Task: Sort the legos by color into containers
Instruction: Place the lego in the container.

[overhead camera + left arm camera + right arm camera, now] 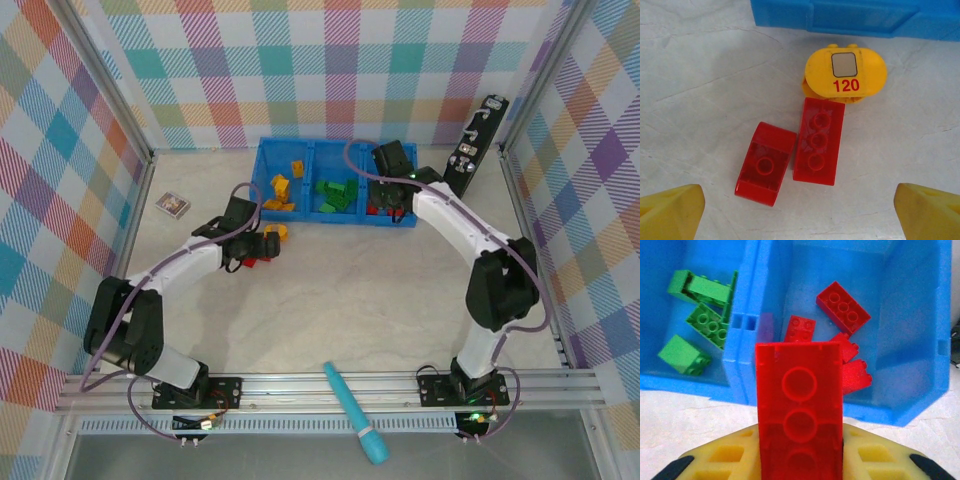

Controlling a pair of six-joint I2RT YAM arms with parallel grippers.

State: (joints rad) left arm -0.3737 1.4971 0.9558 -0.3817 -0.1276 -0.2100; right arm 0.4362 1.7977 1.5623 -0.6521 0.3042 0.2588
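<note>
My right gripper [800, 460] is opening around a long red brick [800, 410], held underside-up just above the near rim of the blue tray [920, 390], over its right compartment. Several red bricks [842, 307] lie in that compartment and green bricks [705, 320] in the middle one. In the top view the tray [262, 150] holds yellow-orange bricks [282, 190] at its left. My left gripper [800, 212] hangs open above the table with two red bricks [817, 142] and a yellow piece marked 120 [846, 72] ahead of its yellow fingertips [670, 212].
A black upright device [478, 140] leans at the back right. A small tan block [172, 205] lies at the left, near the wall. The long teal tool [355, 412] rests across the front rail. Metal frame bars edge the table at the left, right and front.
</note>
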